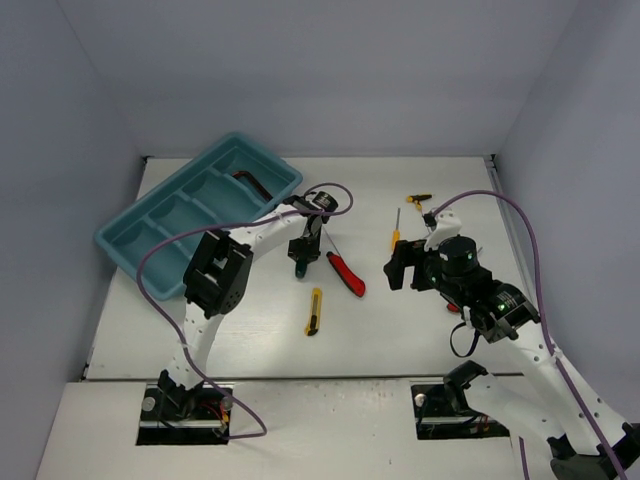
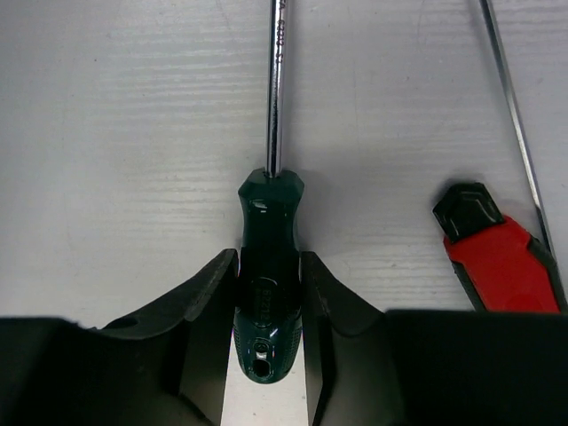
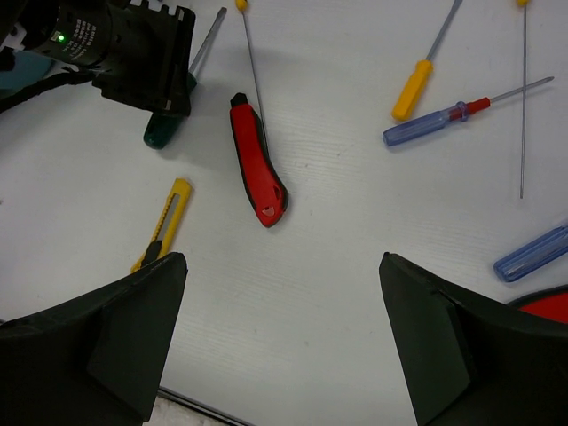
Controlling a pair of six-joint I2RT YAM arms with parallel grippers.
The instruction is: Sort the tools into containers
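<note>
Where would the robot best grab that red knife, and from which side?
Probably mid-body on the red knife, from straight above, pinching across its narrow width. It lies flat, so only its long sides can be pinched. A thin shaft runs close by its black end, so staying nearer the red end looks safer.

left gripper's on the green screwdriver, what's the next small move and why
Probably a short straight lift. The left gripper looks closed on the green screwdriver handle, the tool lies flat on the table, and the red utility knife lies close beside it, so dragging sideways could knock it.
</note>
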